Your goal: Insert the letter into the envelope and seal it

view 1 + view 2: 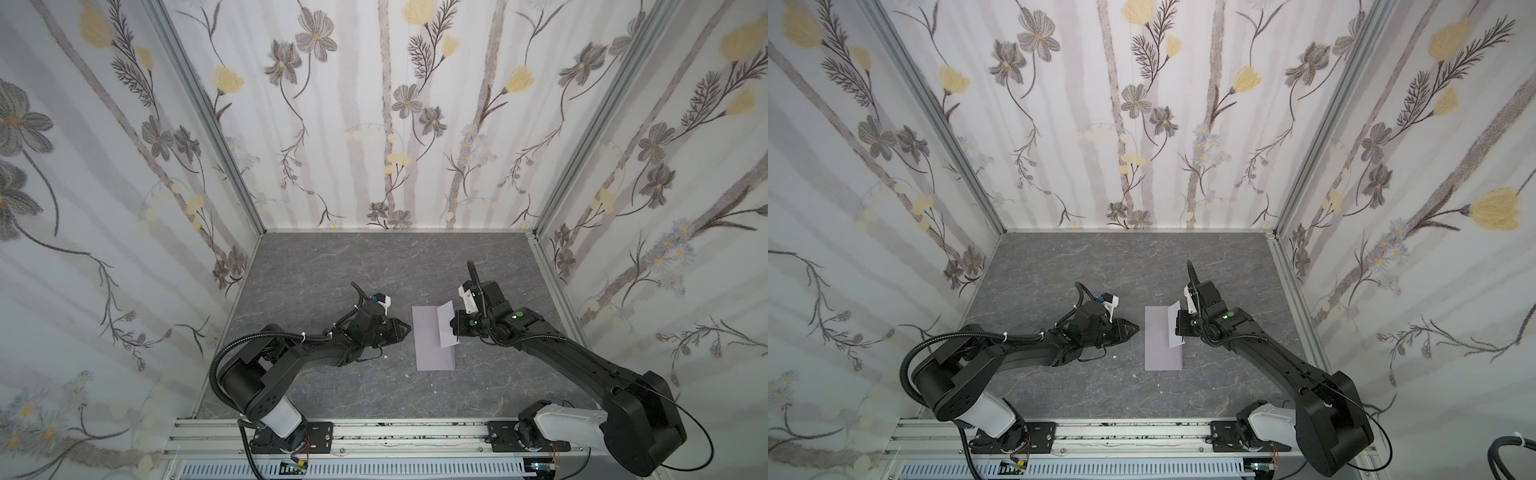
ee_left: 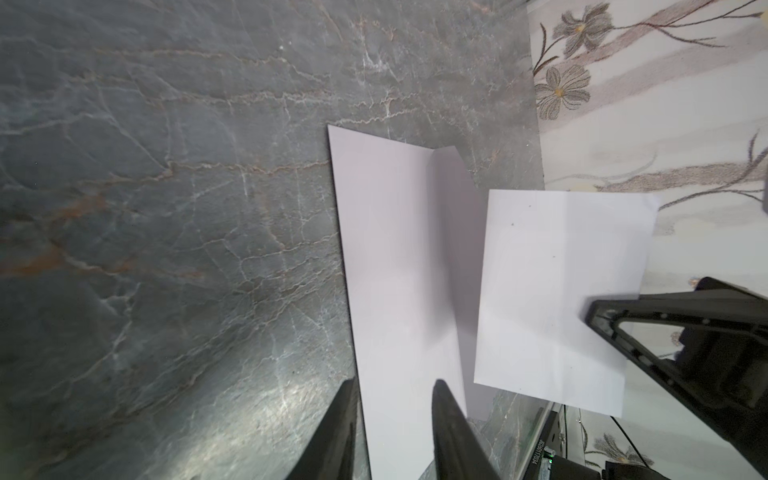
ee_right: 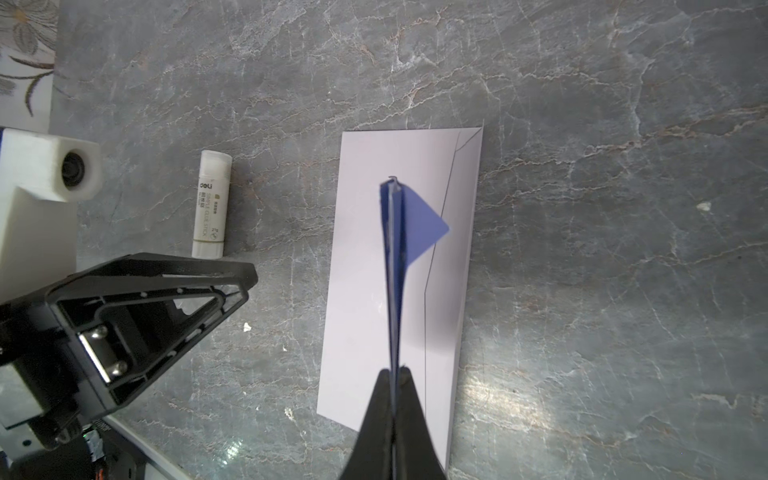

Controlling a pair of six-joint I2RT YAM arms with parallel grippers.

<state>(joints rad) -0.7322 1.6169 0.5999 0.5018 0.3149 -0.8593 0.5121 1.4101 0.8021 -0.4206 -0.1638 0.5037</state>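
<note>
Grey stone-patterned table fills the floor of the cell, and both arms reach over it toward the middle.

The left gripper is low, just beside the left long edge of the envelope and apart from it. In the left wrist view its fingers stand apart and nothing is between them.

The right gripper is at the other long side of the envelope. Its jaws are pressed together on the letter.

The envelope lies flat on the table between the two grippers, pale grey-lavender, with its long side running away from the robot. Its flap is along the side toward the right arm; I cannot tell if it is lying fully flat.

The letter is folded and is lifted above the right part of the envelope, not inside it. It stands on its edge. The side that faces the left arm is white, and the right wrist view shows blue on it.

A small white glue stick lies on the table near the left gripper, well apart from the envelope.

A tiny white scrap lies on the table near the left arm.
</note>
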